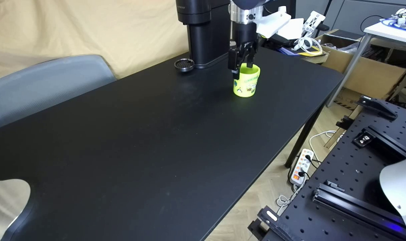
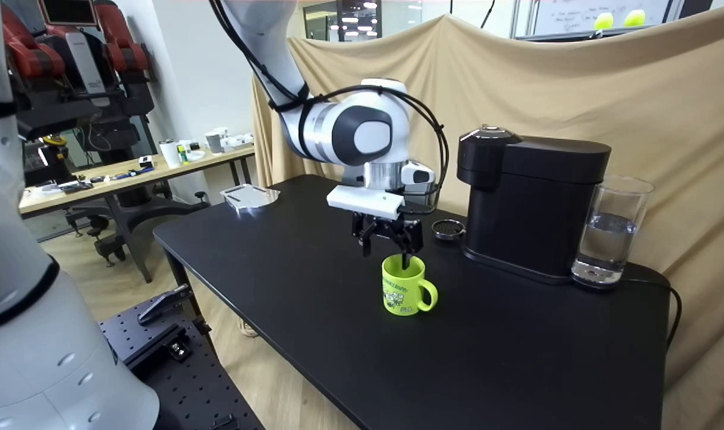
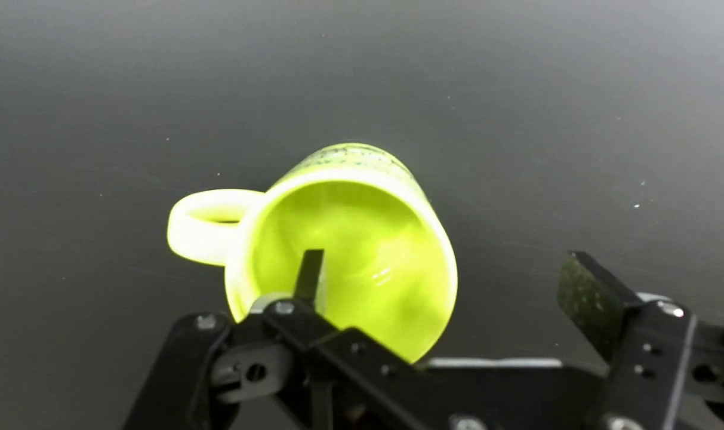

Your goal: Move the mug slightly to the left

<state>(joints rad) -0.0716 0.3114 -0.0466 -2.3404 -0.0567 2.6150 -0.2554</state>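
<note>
My claw (image 3: 443, 266) is spread, one finger (image 3: 309, 279) over or inside the upright yellow-green mug (image 2: 403, 288), which stands on the table (image 1: 129, 160) near the coffee machine (image 2: 535, 209); I should centre the wall opposite its handle (image 3: 198, 242) before pinching

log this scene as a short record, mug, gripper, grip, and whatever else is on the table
target: yellow-green mug with printed figures
pose: upright on the black table
handle: at the mug's left in the wrist view
tool: gripper, open
reach: one finger over or in the mug's mouth, other finger outside it
grip: none, jaws wide apart
touching mug wall: cannot tell
also on table: black coffee machine, round metal grille, clear container part-filled with liquid
</note>
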